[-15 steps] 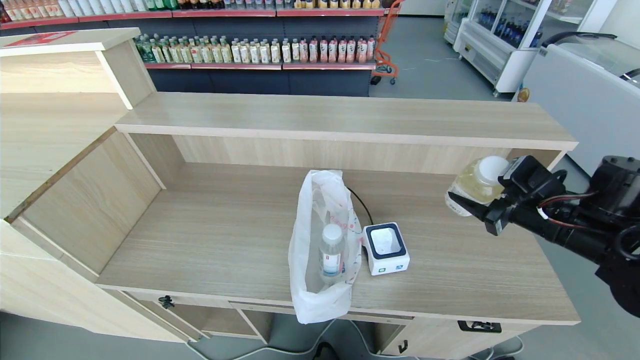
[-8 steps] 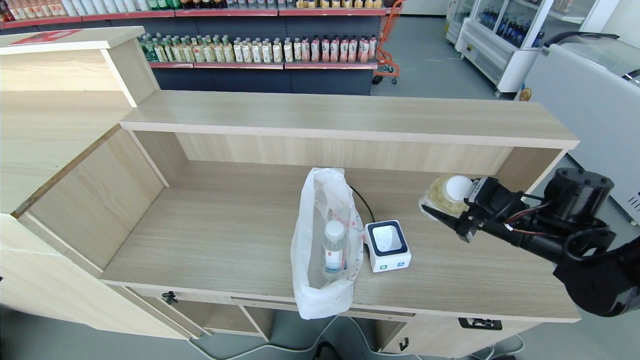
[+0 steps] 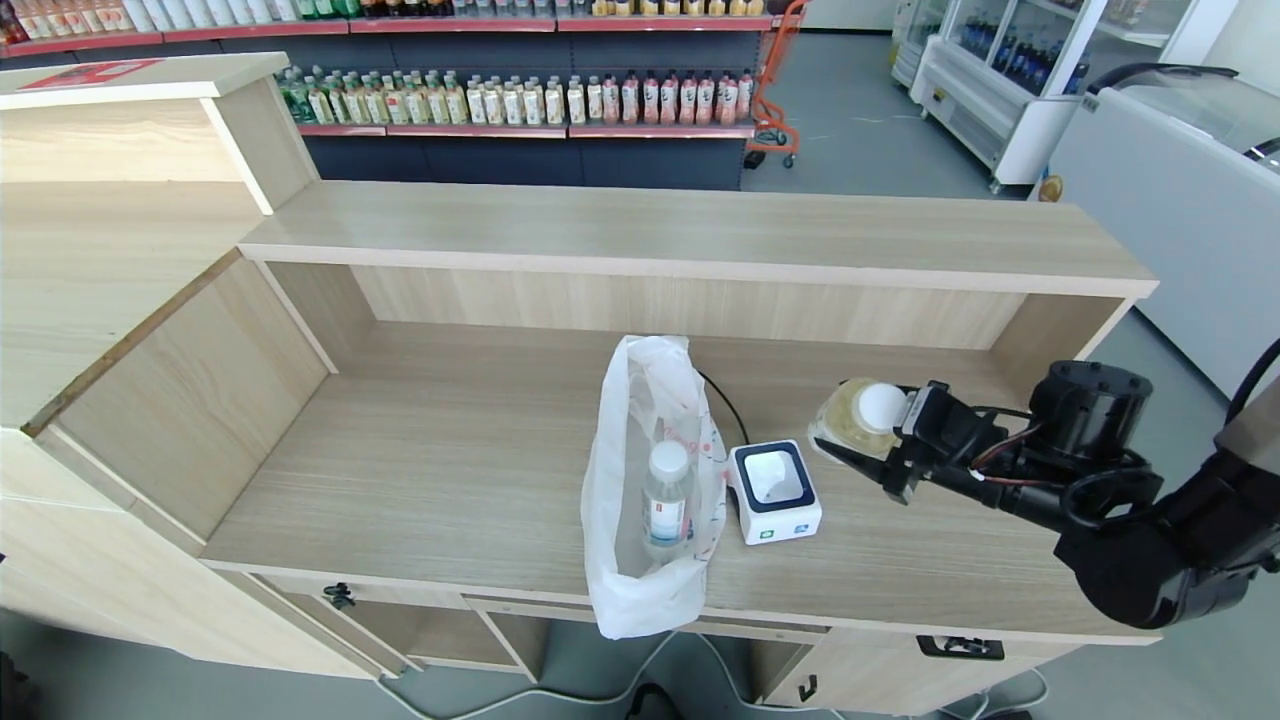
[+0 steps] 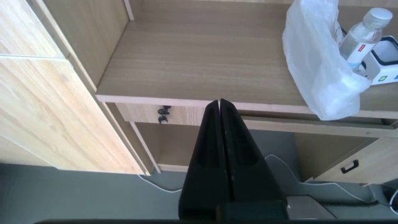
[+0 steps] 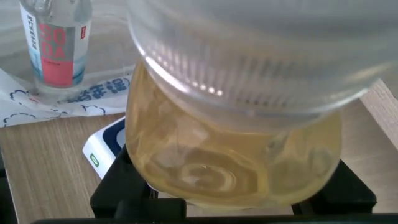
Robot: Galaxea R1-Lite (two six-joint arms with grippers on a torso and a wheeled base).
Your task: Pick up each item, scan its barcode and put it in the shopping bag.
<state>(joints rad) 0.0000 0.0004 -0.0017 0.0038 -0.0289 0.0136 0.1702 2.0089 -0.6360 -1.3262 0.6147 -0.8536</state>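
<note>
Yellow-drink bottle (image 3: 858, 415) clamped in right claw (image 3: 840, 442), right of frame centre, cap toward camera; scanner (image 3: 773, 488) just left and below; shopping bag (image 3: 640, 500) beyond it. Left claw (image 4: 219, 112) together, well apart

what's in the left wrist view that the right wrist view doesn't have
Left wrist, not right wrist: the shut left gripper and a black handle below the counter's front edge. Right wrist, not left wrist: the yellow drink bottle, seen close up. Both: the clear bottle in the shopping bag, and the scanner beside it.
</note>
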